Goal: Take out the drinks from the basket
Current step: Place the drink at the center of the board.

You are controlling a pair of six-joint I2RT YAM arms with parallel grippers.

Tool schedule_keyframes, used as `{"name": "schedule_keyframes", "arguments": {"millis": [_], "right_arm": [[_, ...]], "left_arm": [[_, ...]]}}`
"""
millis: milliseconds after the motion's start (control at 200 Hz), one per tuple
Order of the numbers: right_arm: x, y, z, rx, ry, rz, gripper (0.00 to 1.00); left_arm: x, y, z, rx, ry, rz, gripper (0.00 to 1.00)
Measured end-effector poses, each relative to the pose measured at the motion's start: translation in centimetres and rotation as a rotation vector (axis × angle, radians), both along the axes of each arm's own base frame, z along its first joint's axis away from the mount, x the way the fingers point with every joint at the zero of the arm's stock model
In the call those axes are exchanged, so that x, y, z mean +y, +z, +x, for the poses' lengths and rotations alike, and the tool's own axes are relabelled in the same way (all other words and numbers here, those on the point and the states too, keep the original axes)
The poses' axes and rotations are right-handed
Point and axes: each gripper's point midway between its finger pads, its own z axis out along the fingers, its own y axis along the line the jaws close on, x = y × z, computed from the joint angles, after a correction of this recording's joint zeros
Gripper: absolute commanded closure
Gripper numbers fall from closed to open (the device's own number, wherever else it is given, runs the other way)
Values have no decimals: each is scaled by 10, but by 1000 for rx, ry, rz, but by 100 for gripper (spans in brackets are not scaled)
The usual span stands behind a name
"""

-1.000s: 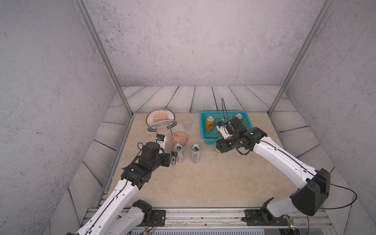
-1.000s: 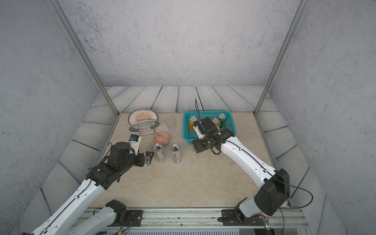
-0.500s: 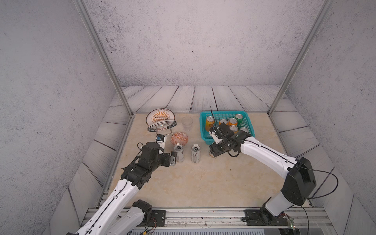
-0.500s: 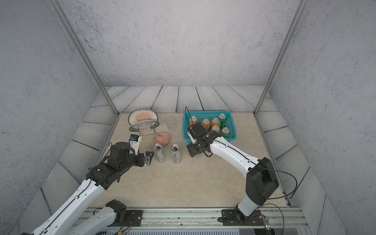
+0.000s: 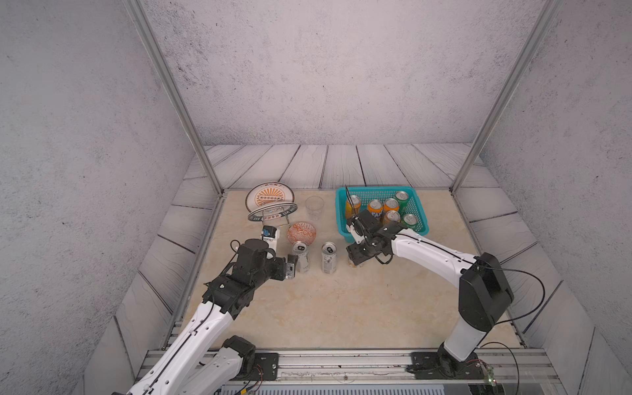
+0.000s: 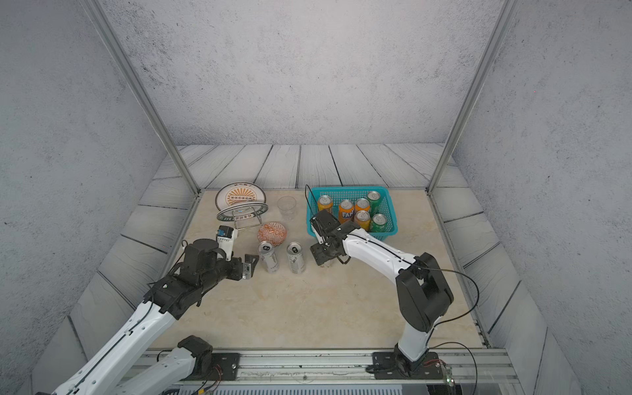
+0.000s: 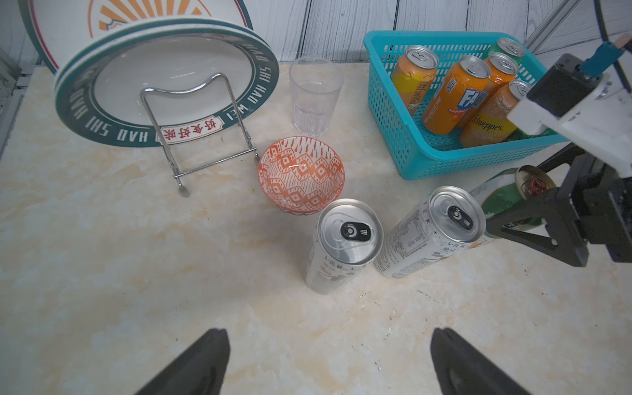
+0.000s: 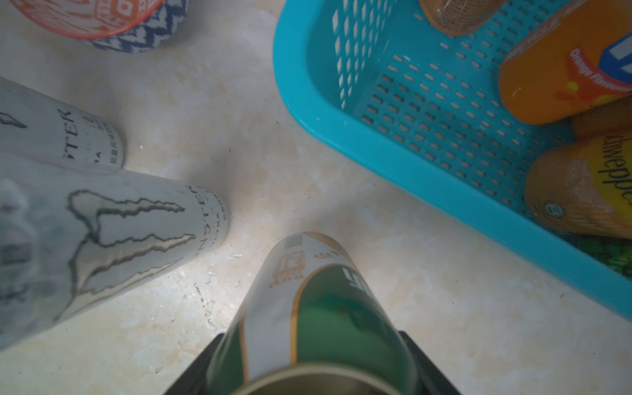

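The right gripper clamps a green-and-cream silver-topped can between its fingers, just outside the shallow teal perforated plastic basket and near two slim white cans. Six orange and green cans stand inside the basket. The left gripper gapes wide — empty — beside the white cans.

basket: teal plastic, perforated, slightly glossy;
green-and-cream can: metal, glossy print;
tabletop: smooth, pale marble look

Looks like a robot lab cell: aluminium posts, grey backdrop panels, arms bolted to a rail at the tabletop edge.
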Motion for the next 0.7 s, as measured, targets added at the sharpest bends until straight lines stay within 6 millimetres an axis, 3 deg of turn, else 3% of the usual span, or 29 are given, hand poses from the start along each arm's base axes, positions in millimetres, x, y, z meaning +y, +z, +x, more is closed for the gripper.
{"name": "schedule_keyframes", "arguments": {"millis": [225, 696], "right_arm": [[0, -15, 0, 23, 0, -29, 38], [-2, -21, -5, 37, -1, -41, 37]], "left_arm": [[0, 0, 0, 0, 0, 0, 1], [0, 0, 0, 0, 0, 0, 1]]}}
